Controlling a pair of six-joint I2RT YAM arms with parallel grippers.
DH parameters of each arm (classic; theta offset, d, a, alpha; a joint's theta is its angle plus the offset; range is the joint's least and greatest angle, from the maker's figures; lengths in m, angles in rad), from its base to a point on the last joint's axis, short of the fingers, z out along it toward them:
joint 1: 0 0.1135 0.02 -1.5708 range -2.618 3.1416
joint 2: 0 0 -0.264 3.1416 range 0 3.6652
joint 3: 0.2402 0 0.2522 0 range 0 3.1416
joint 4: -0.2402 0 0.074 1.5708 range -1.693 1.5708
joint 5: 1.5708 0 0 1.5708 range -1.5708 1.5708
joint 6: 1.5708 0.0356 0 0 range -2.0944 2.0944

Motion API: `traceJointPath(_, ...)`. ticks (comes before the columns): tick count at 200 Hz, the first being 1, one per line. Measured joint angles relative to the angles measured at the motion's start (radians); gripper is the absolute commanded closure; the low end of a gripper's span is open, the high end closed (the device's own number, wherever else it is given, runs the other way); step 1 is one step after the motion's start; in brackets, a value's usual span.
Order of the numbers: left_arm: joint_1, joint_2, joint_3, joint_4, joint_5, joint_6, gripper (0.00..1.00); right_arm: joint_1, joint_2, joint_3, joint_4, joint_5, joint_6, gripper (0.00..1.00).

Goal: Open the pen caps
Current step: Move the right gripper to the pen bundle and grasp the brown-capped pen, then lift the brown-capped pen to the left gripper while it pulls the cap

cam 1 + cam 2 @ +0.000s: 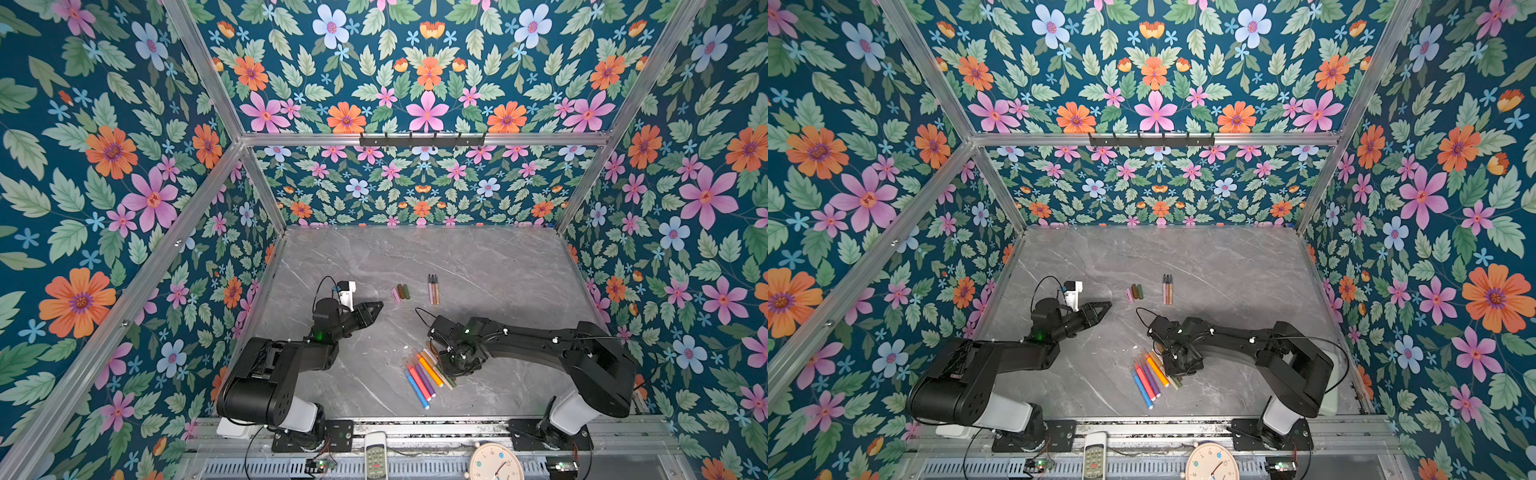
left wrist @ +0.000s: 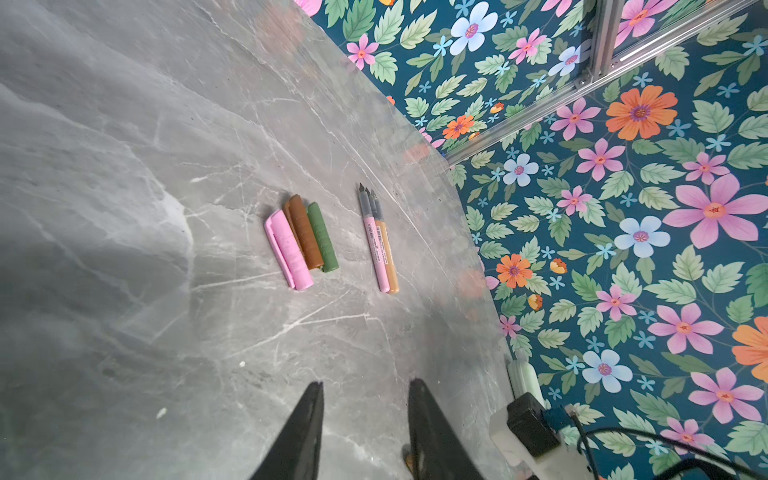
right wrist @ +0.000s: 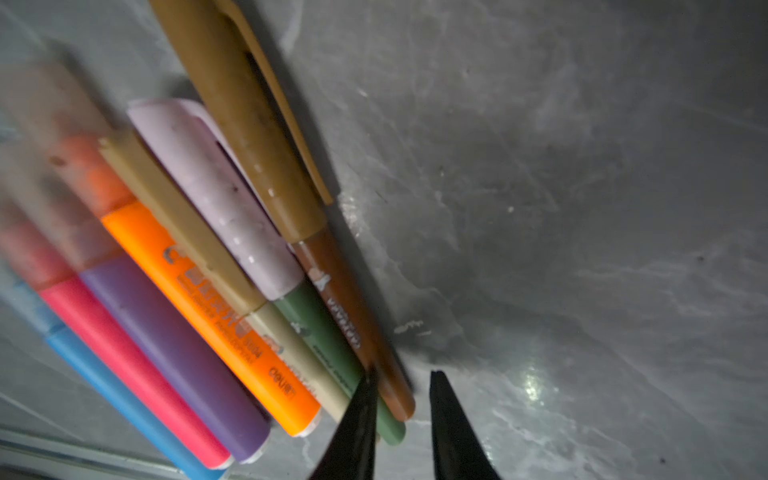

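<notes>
Lab cell — aluminium frame point(image 1: 291, 139), floral walls point(image 1: 428, 83)

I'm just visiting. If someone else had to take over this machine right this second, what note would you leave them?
Left gripper: open and empty, pointing toward the three loose caps.
Right gripper: open, down at the end of the brown pen on the edge of the capped bunch; not gripping yet.
Done: pink, brown and green caps are off; the uncapped pens lie near them, tips bare.
Left: seven pens in the bunch are still capped.
</notes>
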Motion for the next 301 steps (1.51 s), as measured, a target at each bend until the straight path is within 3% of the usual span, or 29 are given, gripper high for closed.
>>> traceJointPath(56,0.002,0.006,0.007,0.0,0.0,0.0,0.63,0.002,0.063,0.034,-0.013,0.001,-0.002,0.78)
traceJointPath(89,-0.002,-0.027,0.045,-0.081,0.001,-0.007,0.62,-0.007,0.127,0.109,-0.081,0.018,0.0,0.89)
traceJointPath(134,-0.132,-0.101,0.122,-0.291,-0.018,-0.056,0.55,-0.093,0.094,0.13,-0.062,0.018,-0.055,0.9)
traceJointPath(166,-0.237,-0.043,0.193,-0.367,-0.026,-0.116,0.55,-0.146,0.032,0.128,0.031,-0.124,-0.146,0.9)
traceJointPath(223,-0.311,0.079,0.291,-0.357,-0.006,-0.213,0.57,-0.185,0.032,0.145,0.157,-0.425,-0.186,0.88)
traceJointPath(278,-0.334,0.118,0.265,-0.309,-0.023,-0.243,0.59,-0.186,-0.048,0.131,0.164,-0.491,-0.186,0.88)
traceJointPath(301,-0.346,0.134,0.248,-0.256,-0.026,-0.273,0.64,-0.187,-0.06,0.13,0.156,-0.49,-0.187,0.88)
